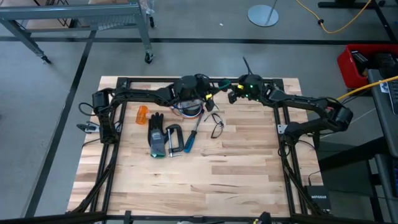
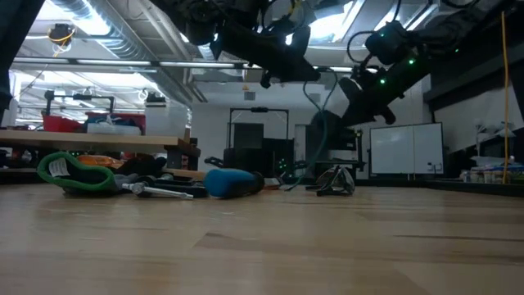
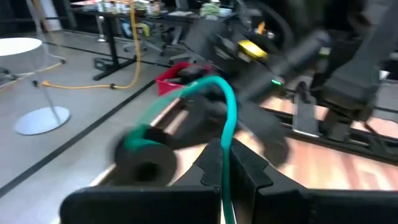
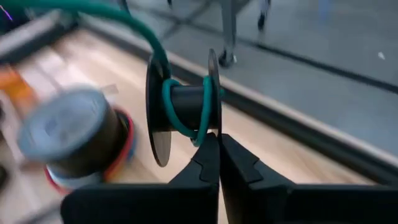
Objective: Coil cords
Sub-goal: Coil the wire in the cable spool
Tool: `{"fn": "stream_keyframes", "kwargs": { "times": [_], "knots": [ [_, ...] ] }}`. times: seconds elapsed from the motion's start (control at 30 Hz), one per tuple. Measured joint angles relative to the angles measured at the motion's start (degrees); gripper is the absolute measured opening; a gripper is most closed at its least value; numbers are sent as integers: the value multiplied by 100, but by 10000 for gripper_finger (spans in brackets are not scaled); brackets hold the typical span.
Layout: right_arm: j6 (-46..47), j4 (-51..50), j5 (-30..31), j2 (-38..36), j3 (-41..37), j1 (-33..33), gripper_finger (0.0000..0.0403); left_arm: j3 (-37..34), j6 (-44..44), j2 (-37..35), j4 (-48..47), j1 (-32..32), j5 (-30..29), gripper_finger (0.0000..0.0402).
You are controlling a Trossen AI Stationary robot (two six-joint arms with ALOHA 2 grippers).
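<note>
1. nearest on the wooden counter (image 1: 205,180) lie a work glove (image 1: 157,138), a clamp (image 1: 173,140), a blue-handled screwdriver (image 1: 190,139) and an orange piece (image 1: 142,114), all clear of the job.
2. a pair of black-framed eyeglasses (image 1: 216,124) sits just beside the screwdriver.
3. farther back, the two arms meet above the counter's far edge, over a tape roll (image 4: 78,140).
4. the right hand (image 4: 216,152) has its fingers pressed together at the rim of a small black spool (image 4: 185,106); whether it pinches the spool or the cord there is hard to tell.
5. the teal cord (image 4: 180,121) makes a couple of turns round the spool's core, the rest arcing away.
6. the left hand (image 3: 227,165) has its fingers closed on that cord (image 3: 230,118), feeding it toward the spool.
7. my judgement: winding is early, with most of the teal length free and the eyeglasses untouched.
</note>
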Motion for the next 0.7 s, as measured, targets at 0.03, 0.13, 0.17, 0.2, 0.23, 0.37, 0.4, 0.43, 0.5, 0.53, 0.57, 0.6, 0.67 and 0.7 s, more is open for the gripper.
{"fn": "stream_keyframes", "kwargs": {
  "times": [0.03, 0.13, 0.17, 0.2, 0.23, 0.37, 0.4, 0.43, 0.5, 0.53, 0.57, 0.6, 0.67, 0.7],
  "knots": [
    [47, 216, -4, 25, 0, 0, 1, 0, 0, 0, -9, -44, 3, 0],
    [198, 785, -153, 35, 0, 0, 1, 0, 0, 0, -129, -141, 5, 0],
    [256, 965, -228, 35, 0, 0, 1, 0, 0, 0, -197, -155, 5, 0],
    [303, 1160, -340, 35, 0, 0, 1, 0, 0, 0, -273, -169, 5, 0],
    [325, 1355, -446, 35, 0, 0, 1, 0, 0, 0, -366, -178, 1, 0],
    [343, 1834, -861, 32, 40, 0, 1, 0, 0, 2, -779, -183, -14, 0],
    [344, 1841, -940, 18, 72, 0, 1, 0, 0, 2, -869, -183, -19, 0],
    [343, 1828, -1000, -2, 104, -4, 1, 0, 0, 4, -960, -180, -29, 0],
    [341, 1830, -1104, -55, 178, -43, 1, 0, 0, 7, -1188, -180, -58, 0],
    [339, 1838, -1224, -100, 200, -82, 1, 0, 0, 7, -1313, -180, -96, 0],
    [339, 1840, -1345, -146, 212, -126, 1, 0, 0, 7, -1448, -180, -149, 0],
    [341, 1846, -1462, -196, 218, -176, 1, 0, 0, 7, -1594, -180, -211, 0],
    [338, 1759, -1665, -334, 219, -297, 1, 0, 0, 7, -1834, -178, -356, 0],
    [336, 1690, -1777, -415, 219, -365, 1, 0, -1, 7, -1916, -176, -422, 0]
  ]
}}
